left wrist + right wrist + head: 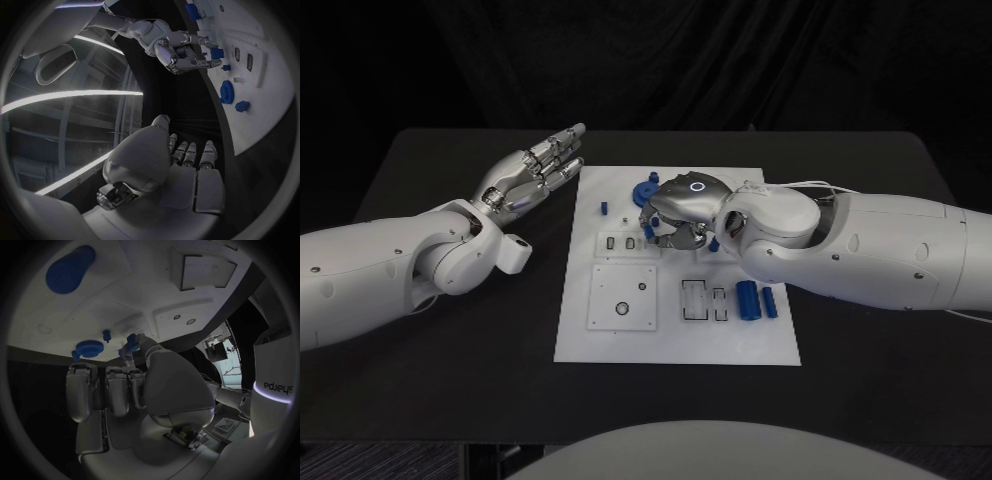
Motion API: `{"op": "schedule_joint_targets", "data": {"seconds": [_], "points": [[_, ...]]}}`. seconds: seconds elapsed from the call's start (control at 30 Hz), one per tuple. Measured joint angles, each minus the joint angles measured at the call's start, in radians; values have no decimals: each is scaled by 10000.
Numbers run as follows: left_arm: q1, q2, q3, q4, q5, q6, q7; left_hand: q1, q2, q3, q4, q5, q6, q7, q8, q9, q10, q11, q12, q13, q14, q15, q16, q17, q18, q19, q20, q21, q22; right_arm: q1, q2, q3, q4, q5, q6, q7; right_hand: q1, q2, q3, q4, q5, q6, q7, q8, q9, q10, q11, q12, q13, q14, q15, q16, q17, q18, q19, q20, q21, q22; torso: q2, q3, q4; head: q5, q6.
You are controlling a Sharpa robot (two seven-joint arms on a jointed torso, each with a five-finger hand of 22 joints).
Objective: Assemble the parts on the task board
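Task board [678, 345]: white plate, centre of the black table [430, 370], bare tabletop on all sides. Right hand [678, 212]: over the board's far half, fingers curled down onto a small blue part [132, 342]; whether it grips the part cannot be told. Blue gear [227, 92] and a small blue knob [242, 105] lie near the far edge; two blue cylinders [757, 299] lie by the right edge. Left hand [531, 175]: off the board's far-left corner, fingers straight, holding nothing.

Upside-down "sharpa" on white arm [275, 386]
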Motion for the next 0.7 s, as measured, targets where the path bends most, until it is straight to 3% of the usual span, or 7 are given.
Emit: {"op": "schedule_joint_targets", "data": {"seconds": [0.13,0.7], "points": [[0,21,0,-14,0,3,0,0,0,0,0,0,0,0,0,0,0,-1,0,0,0,0,0,1,0,0,0,0,0,-25,64,0,-45,-70,29,-129,-90,-91,25,-25,69,1,1,135,0,0,0,0,-1,0,0,-38,0,0,0,0,-90,0,0,1,-2,-4,-20],[0,55,1,-74,0,18,0,0,0,0,0,0,-37,37,0,-1,0,0,0,0,0,0,0,3,0,0,0,0,0,-108,203,-1,-180,-297,234,-452,-78,-103,24,-26,28,2,0,61,0,0,0,0,-1,0,0,-79,0,0,0,0,-129,0,3,2,-4,-10,-89]]}}
